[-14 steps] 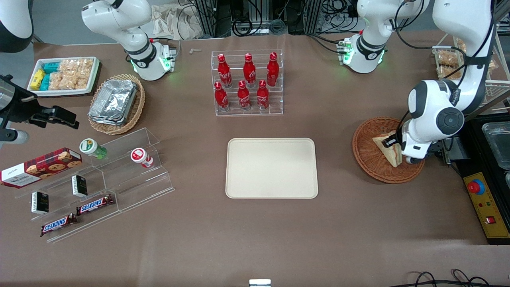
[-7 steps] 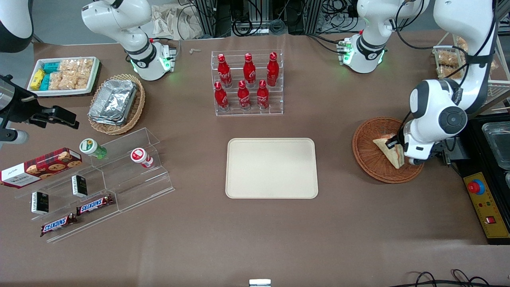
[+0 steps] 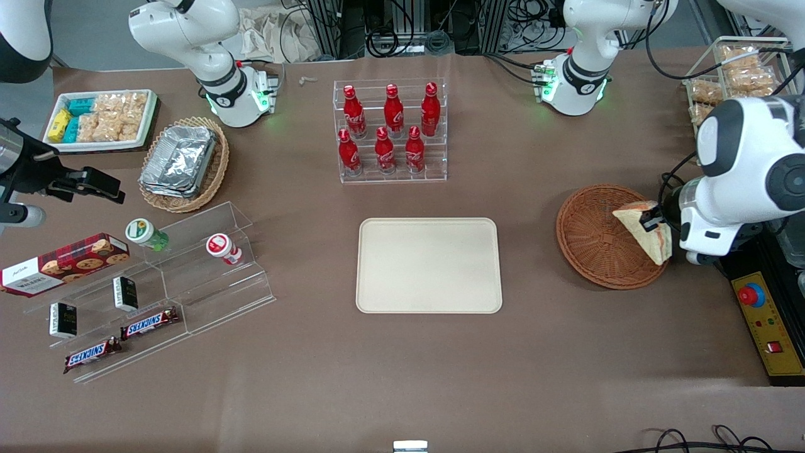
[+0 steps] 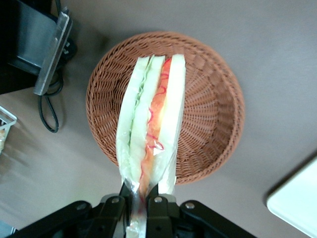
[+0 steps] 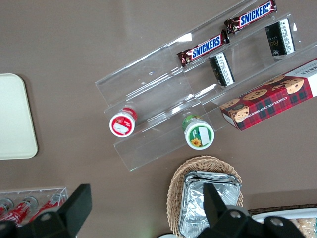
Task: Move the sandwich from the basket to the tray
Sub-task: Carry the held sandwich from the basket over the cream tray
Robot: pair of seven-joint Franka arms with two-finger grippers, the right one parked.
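Wrist view: pincer clamps sandwich above basket.

The working arm is fat, round and shiny white, with dark grey round caps at its joints. Black cables hang beside it. Its gripper is black, with small silver screws.

Legible markings: "SNICKERS" is printed on two chocolate bars lying on the clear acrylic step stand; the right wrist view shows the same lettering. "CHOCOLATE CHIP" is readable on the red tartan cookie box. White script on the red bottles cannot be made out. The left arm's gripper, above the basket, bears no readable label.
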